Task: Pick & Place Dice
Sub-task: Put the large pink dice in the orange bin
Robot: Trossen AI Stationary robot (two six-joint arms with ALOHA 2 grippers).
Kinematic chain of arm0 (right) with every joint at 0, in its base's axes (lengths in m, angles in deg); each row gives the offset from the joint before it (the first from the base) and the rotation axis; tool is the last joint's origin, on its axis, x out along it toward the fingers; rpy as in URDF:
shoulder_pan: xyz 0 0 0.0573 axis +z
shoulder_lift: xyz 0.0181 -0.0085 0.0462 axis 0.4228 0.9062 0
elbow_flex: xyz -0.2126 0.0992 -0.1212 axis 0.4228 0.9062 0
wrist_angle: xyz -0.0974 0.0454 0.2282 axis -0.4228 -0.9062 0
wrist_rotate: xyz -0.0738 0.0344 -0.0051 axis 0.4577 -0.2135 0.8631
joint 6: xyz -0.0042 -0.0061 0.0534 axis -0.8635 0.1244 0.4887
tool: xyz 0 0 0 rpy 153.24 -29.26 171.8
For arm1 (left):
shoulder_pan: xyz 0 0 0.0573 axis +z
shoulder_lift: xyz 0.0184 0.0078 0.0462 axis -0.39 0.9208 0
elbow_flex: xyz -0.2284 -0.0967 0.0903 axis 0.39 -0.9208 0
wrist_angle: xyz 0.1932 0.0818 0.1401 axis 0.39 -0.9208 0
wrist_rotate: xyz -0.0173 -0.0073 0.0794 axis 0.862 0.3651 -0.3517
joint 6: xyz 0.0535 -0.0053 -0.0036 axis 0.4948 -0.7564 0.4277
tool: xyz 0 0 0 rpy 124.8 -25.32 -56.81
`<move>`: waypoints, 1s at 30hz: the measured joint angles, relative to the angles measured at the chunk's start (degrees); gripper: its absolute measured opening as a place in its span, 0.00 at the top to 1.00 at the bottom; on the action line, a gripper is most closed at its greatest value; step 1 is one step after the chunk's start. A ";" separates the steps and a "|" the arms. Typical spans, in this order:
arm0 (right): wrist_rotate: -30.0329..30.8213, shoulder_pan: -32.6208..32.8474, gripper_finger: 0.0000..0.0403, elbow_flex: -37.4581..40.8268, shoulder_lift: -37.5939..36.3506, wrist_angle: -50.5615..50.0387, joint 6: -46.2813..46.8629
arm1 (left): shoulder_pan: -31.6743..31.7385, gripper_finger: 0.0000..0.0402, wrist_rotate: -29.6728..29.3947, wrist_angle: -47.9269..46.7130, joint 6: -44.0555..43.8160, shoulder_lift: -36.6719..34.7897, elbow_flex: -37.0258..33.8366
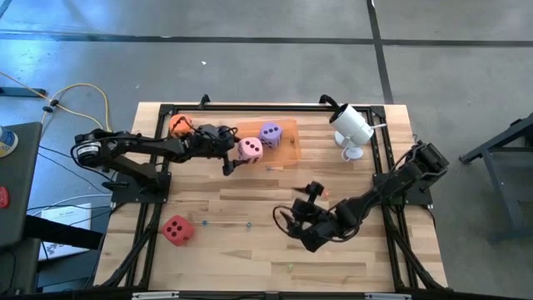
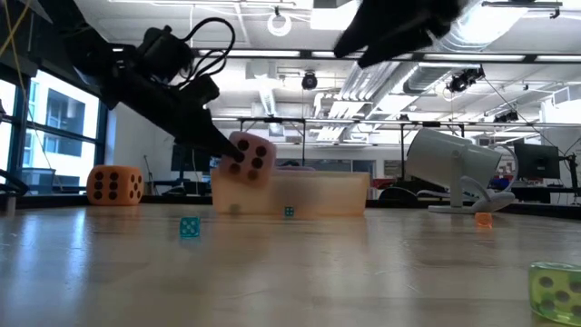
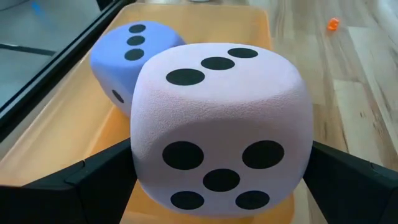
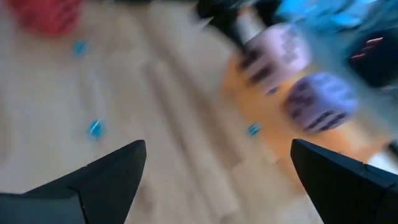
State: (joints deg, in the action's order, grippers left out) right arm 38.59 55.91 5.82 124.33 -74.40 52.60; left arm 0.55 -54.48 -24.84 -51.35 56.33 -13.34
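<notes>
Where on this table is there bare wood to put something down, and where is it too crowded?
Bare wood lies between the red die and the right gripper, and along the near edge. The far strip is crowded: the orange tray holds the purple die, the left gripper carries the pink die there, and the orange die sits beside it.

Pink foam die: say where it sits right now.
The pink foam die is between the left gripper's fingers over the translucent orange tray, beside the purple foam die, at the table's far side.
</notes>
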 joint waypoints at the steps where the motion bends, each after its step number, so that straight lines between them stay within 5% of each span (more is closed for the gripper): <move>1: 2.85 -0.57 0.02 0.00 0.00 0.88 -0.02 | 0.00 0.00 0.47 0.44 0.02 -0.02 0.00; 5: 5.97 -4.11 0.02 0.00 -0.04 4.96 -2.65 | -0.01 0.00 2.44 1.46 0.04 -0.04 0.00; 16: -9.04 -19.52 0.02 -0.09 4.27 31.58 -25.22 | -0.04 0.00 2.67 1.84 1.36 -0.04 0.00; 30: -16.68 -31.03 0.02 0.00 12.28 46.36 -29.83 | -0.04 0.00 2.67 2.76 1.81 -0.04 0.00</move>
State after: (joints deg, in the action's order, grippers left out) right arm 21.91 24.88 5.82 136.62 -28.04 22.76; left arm 0.51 -51.81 -22.08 -49.53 56.29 -13.34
